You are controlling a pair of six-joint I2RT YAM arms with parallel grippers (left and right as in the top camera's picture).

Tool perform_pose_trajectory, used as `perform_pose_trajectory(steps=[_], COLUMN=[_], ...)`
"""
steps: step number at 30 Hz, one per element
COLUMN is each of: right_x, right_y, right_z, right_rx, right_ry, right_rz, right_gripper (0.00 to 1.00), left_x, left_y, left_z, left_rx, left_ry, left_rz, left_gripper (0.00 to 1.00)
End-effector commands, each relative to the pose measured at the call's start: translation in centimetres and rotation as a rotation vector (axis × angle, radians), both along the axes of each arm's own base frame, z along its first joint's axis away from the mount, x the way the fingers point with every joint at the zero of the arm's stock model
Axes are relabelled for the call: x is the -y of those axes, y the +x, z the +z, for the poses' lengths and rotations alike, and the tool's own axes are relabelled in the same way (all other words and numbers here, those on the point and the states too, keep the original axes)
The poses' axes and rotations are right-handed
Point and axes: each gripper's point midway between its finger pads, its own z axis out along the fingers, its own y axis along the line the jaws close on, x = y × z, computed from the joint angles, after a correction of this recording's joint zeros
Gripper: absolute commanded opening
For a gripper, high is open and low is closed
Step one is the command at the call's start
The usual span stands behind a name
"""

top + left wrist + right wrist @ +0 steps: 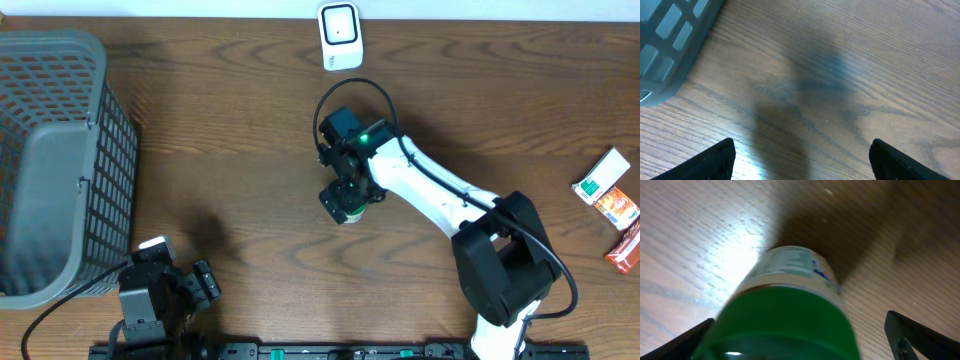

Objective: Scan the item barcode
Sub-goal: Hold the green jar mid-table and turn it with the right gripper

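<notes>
Green-capped and looming, the white plastic bottle with a printed label [792,272] filled about a third of the right wrist camera, cap end nearest the lens and its far end toward the brown wood-grain surface [220,120]. The right hand [799,322] stood spread as wide as it goes, one dark finger at each lower corner of that view. The bottle sat between the fingers, with a plain strip of wood showing between the cap and one finger [920,335]. At the other finger the cap overlapped the tip, so contact there could not be told. No squeeze on the bottle was visible.

From overhead, the bottle and that hand were straight out in front of the small white barcode scanner [340,35], well apart from it and on the robot's side of it (the scanner stood at the far edge of the surface).

A grey plastic mesh basket [60,160] lay far to the left of the scanner. The left hand [207,283] was left of the scanner too, much nearer the robot and just beside the basket's near corner. Its fingers were parted wide over bare wood, holding nothing.

Far to the right of the scanner lay a white-and-green box [600,177], an orange packet [618,207] and a reddish-brown packet [625,247], close together.
</notes>
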Motion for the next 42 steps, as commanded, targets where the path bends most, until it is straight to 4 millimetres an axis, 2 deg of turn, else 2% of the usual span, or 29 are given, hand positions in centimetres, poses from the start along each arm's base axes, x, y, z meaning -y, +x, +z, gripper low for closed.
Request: perform_pose_trajectory(steps=[1, 5, 13, 19, 27, 30, 42], right_x=[-0.5, -0.5, -0.9, -1.0, -0.9, -0.5, -0.7], right_y=[-0.3, -0.6, -0.1, -0.3, -0.5, -0.4, -0.3], right_z=[-0.7, -1.6, -1.7, -1.7, -2.1, -2.2, -2.2], right_rx=[0.002, -0.018, -0.001, -0.004, -0.005, -0.001, 0.011], right_ry=[-0.020, -0.034, -0.021, -0.022, -0.043, -0.061, -0.064], right_rz=[0.054, 0.047, 0.027, 0.019, 0.025, -0.021, -0.055], right_gripper=[0.99, 0.99, 0.99, 0.86, 0.82, 0.81, 0.83], left_x=[0.1, 0.1, 0.1, 0.1, 0.1, 0.1, 0.1], left_y=[0.0, 0.0, 0.0, 0.0, 0.0, 0.0, 0.0], left_z=[0.2, 0.2, 0.2, 0.2, 0.2, 0.2, 0.2], left_rx=[0.006, 0.006, 0.006, 0.006, 0.006, 0.006, 0.006], left_ry=[-0.002, -0.002, -0.002, -0.002, -0.002, -0.002, -0.002], left_rz=[-0.009, -0.009, -0.009, -0.009, -0.009, -0.010, -0.009], left_gripper=[0.86, 0.86, 0.86, 0.86, 0.86, 0.86, 0.86])
